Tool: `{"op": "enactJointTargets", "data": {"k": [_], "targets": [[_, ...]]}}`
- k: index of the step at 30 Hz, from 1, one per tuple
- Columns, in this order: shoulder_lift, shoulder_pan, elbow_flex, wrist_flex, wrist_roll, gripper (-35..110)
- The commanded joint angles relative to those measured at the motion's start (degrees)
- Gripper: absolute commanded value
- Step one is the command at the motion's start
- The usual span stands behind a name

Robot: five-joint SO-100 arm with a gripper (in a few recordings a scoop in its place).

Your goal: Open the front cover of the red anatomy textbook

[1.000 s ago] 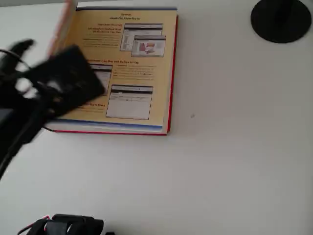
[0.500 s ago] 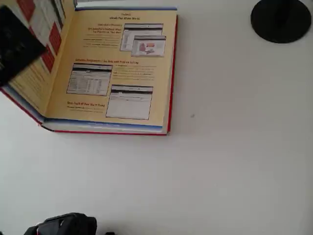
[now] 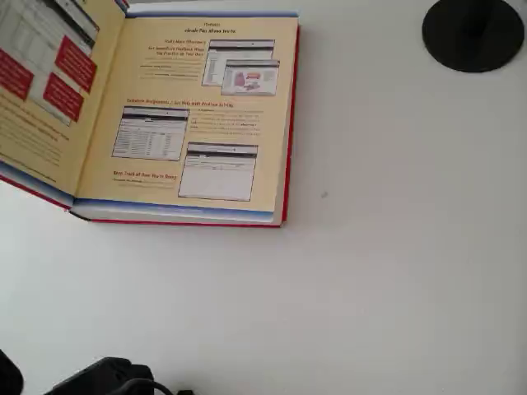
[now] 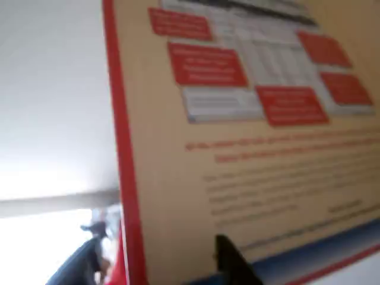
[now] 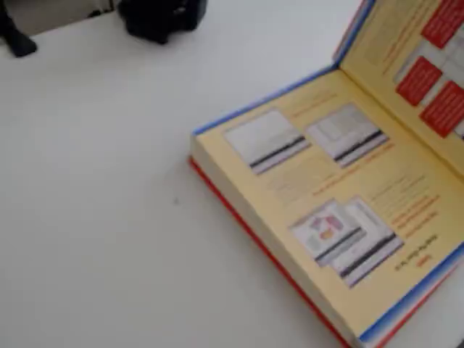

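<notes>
1. Since the earlier overhead frames, your arm has cleared the book and the front cover has swung further out to the left; its yellow inner face with red boxes now shows more fully, still raised at an angle but no longer masked by the arm.
2. Your gripper appears in the wrist view as two dark fingers at the bottom edge, close in front of the cover's inner face. Its fingers are spread apart, but contact with the board cannot be confirmed.
3. The red anatomy textbook lies flat on the white table, upper left in the overhead view, endpaper exposed.
4. Risk: in the fixed view the cover rises at an angle rather than lying flat. I judge it could fall shut if left short of its balance point, or if your finger catches its edge as you withdraw.
5. Risk: a hard sideways push on the board could slide the whole book.
6. Writing: orange headings and screenshot panels show on the endpaper, too blurred to read reliably. No brand is legible.
7. The black round disc sits well apart, top right.
</notes>
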Motion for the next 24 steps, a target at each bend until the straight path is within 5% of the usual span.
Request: {"op": "enactJointTargets", "data": {"k": [1,8,24], "targets": [[-1.49,-5.45,-4.57,0.88,-1.93,30],[-1.76,-3.34,-4.57,2.64,-0.79,29],[7.82,29.71,-2.90,15.82,7.65,26]]}}
